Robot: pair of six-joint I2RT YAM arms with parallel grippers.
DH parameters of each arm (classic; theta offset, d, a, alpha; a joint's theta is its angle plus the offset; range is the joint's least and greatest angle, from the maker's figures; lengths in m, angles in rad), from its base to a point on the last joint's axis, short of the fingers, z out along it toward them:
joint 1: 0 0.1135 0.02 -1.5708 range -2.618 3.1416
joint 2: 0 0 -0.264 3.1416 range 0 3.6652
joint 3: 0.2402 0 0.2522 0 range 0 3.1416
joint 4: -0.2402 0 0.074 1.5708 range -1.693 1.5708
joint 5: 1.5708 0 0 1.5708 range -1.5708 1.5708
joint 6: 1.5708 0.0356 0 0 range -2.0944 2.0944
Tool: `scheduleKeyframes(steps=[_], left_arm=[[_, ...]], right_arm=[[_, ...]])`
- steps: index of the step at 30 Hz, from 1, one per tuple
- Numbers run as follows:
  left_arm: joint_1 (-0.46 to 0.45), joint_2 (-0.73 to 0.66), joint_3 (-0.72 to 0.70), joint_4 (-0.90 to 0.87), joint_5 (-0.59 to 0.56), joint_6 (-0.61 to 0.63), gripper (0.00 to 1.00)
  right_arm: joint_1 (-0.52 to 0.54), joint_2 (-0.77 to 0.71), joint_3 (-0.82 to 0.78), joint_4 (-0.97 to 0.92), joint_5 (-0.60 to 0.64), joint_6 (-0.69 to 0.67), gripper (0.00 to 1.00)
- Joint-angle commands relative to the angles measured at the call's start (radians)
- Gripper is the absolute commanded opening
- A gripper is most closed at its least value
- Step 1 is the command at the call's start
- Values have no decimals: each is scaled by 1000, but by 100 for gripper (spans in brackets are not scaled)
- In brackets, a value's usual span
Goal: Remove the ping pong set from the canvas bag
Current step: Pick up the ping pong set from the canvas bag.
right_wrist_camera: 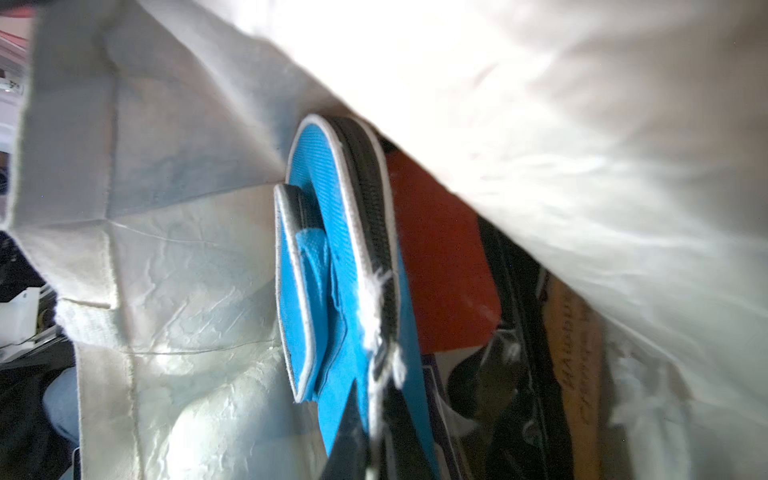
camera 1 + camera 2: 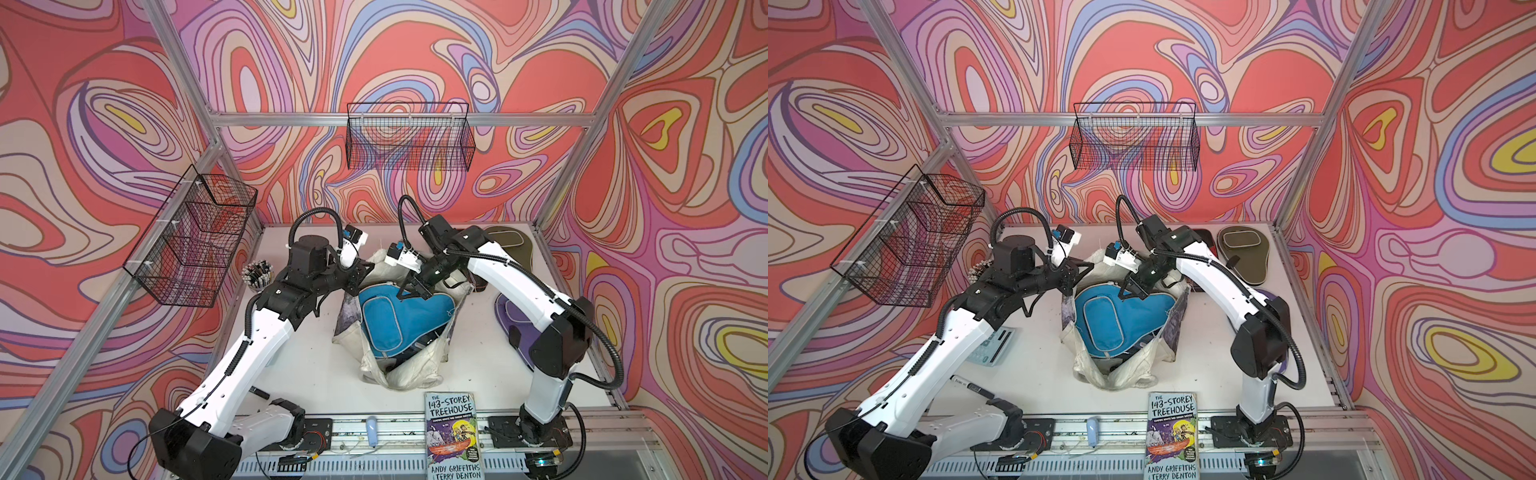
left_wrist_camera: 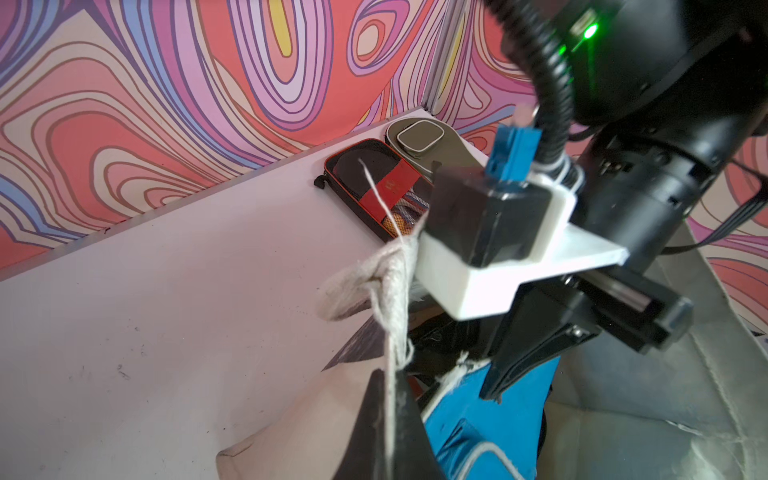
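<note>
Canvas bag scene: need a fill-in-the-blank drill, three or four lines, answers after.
The right gripper is shut on the ___ paddle case's edge.
The left gripper, pinching the canvas bag's cream fabric, is ___.
The olive green case lies ___ the bag, on the table.
The book's cover reads 143-Storey ___.
Missing: blue; shut; outside; Treehouse.

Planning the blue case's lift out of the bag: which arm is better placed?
Right. The right gripper is shut on the blue case at its edge inside the canvas bag; the left gripper is shut on the bag's cream strap, steadying it.
</note>
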Motion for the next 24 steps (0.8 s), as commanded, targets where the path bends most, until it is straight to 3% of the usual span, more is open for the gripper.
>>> scheduleKeyframes(steps=[1, 24], left_arm=[[6, -57, 16, 113, -11, 20, 0], [16, -105, 16, -3, -67, 65, 0]], right_arm=[[-9, -67, 63, 32, 26, 32, 0], [-65, -282, 180, 91, 225, 72, 0]])
